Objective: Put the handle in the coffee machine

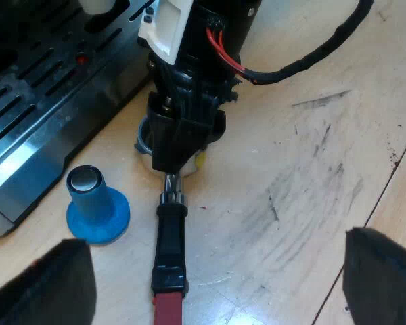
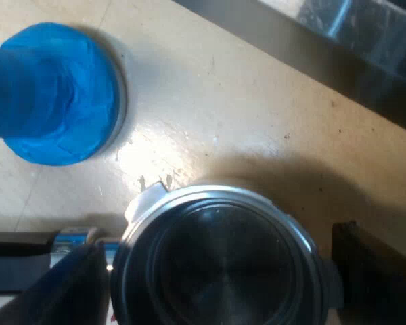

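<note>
Holder (image 1: 169, 250) down flat on the desk (image 1: 311, 135), red end nearest the left wrist camera, dark handle running away to the metal basket. Left pincer (image 1: 213, 240) hangs above the red end, fingers spread wide, gripping nothing. Follow the handle along and there's the right pincer (image 1: 179, 157), planted straight down over the basket. From its own wrist view it straddles the round metal rim, looking right into the dark bowl. Clamped on that rim or just bracketing it? I cannot tell from here. Just beside the handle, not touching it, the blue tamper (image 1: 95, 203) stands upright on its broad base, shiny metal face up. Farther on, the espresso machine (image 1: 40, 101), its slotted drip tray close by the tamper and the basket.
</note>
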